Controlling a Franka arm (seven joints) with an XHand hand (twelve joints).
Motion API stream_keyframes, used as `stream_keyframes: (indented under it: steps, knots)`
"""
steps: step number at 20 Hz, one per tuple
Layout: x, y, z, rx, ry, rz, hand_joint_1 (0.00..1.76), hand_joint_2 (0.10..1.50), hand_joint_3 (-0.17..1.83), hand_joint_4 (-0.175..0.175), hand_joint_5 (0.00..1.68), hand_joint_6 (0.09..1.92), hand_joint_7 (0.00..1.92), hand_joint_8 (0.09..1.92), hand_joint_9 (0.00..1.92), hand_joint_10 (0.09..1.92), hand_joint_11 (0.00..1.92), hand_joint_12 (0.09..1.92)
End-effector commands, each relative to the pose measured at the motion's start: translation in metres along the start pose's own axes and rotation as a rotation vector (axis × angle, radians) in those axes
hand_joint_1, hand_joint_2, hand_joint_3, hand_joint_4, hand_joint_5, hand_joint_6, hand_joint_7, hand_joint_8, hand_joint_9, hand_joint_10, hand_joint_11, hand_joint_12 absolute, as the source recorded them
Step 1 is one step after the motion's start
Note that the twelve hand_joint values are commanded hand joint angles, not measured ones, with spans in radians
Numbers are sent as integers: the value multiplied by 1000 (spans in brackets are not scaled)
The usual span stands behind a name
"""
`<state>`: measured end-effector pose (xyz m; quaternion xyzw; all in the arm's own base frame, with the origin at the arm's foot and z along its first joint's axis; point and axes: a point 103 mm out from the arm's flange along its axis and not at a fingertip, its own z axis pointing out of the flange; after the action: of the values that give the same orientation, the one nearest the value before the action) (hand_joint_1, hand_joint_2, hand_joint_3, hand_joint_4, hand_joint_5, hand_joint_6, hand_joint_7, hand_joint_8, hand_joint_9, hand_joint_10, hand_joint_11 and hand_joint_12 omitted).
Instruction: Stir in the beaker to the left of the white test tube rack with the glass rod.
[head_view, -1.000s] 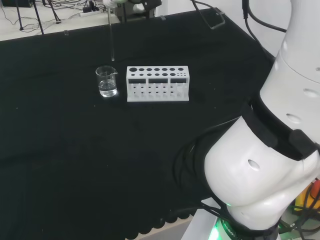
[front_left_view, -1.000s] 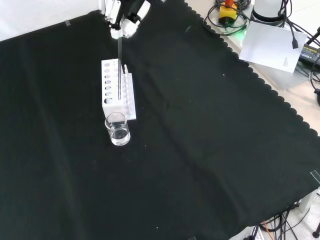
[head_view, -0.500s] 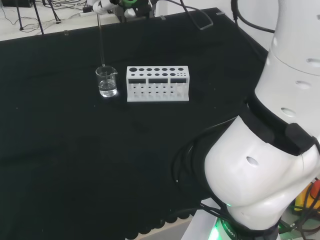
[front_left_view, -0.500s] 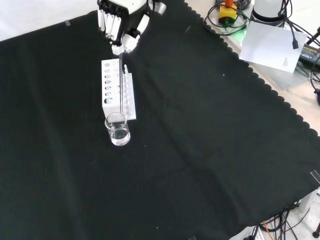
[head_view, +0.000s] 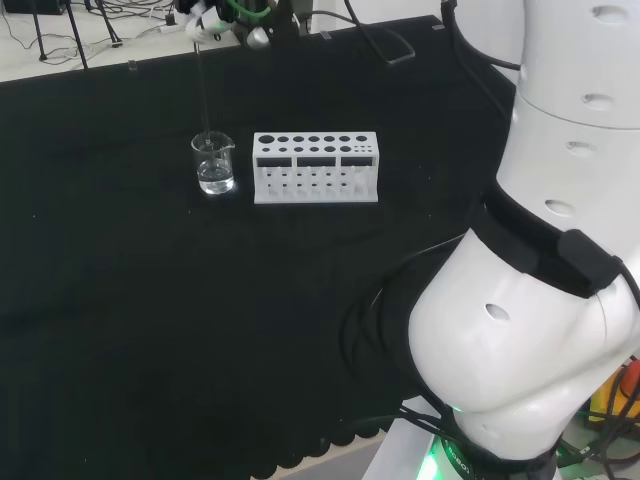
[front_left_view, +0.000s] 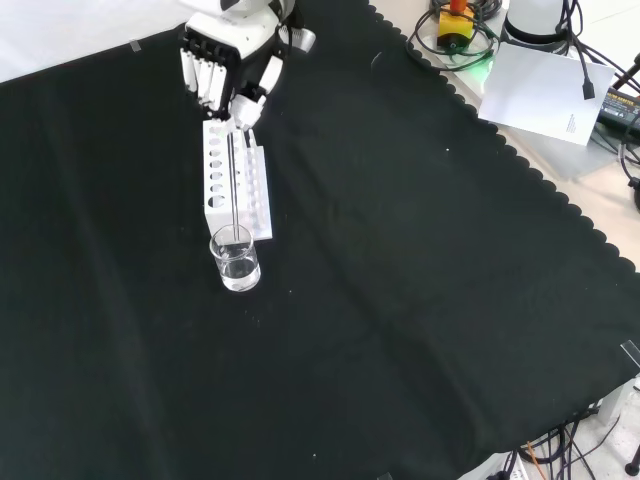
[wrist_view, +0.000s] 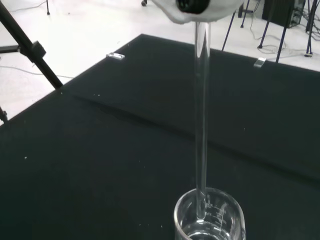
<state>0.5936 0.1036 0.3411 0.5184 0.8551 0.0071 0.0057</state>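
Straight glass rod (wrist_view: 201, 115) in round beaker (wrist_view: 210, 220)

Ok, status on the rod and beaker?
Hand shut on glass rod. Rod tip inside beaker rim, above the liquid. Test tube rack alongside, nothing blocking.

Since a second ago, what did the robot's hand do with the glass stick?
The black and white hand, holding the thin clear glass rod, moved from just beside the small clear glass beaker to above it and came down. The rod's tip now sits inside the beaker's rim; earlier it hung clear. Beaker and rack stayed put.
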Motion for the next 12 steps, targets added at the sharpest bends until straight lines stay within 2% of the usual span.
stream_keyframes:
  steps: [1,12]
  knots:
    - [-11,11,17,15,5,-4,1295,1071,3,-175,1121,455,1082,1162,1553,936,1386,1173]
    - [-17,22,58,54,-8,-41,1295,1072,3,-175,1120,455,1079,1166,1553,937,1387,1173]
